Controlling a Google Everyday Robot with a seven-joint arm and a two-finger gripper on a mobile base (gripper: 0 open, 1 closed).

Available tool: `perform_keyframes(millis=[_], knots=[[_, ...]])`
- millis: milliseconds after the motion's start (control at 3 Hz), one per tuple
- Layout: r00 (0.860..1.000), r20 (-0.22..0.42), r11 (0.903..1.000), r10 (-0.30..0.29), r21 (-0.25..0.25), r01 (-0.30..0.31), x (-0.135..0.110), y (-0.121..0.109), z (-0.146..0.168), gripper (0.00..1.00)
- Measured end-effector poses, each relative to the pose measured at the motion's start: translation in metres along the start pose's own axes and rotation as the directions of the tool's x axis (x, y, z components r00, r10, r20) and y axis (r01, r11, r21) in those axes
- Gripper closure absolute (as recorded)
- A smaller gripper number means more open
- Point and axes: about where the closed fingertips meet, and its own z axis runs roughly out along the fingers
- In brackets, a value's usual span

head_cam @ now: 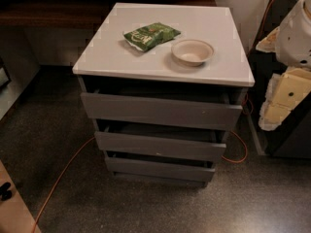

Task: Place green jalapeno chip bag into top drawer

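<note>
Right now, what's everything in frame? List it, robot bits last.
green jalapeno chip bag: 1, dark green, on the cabinet top, left of the bowl, not touching it
bowl: 1, beige, on the cabinet top, right of the bag
cabinet: 1, white top, centre of view
top drawer: 1, grey, directly under the top
lower drawers: 2, grey, stacked beneath it
cable: 1, orange, on the floor, front left
arm: 1, white, right edge
end effector: 1, cream, right edge, beside the cabinet, away from the bag
</note>
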Motion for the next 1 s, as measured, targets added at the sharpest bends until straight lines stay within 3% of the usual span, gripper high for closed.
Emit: perform_keyframes(millis=[333, 667, 1000], knots=[[1.0, 0.0, 1.0, 0.0, 0.0, 0.0, 0.0, 0.0, 0.0, 0.0], [1.0, 0.006, 0.9999, -0.012, 0.004, 0.012, -0.006, 0.0, 0.02, 0.0], [0.999, 0.029, 0.9997, -0.026, -0.001, 0.026, -0.018, -0.003, 0.062, 0.0]])
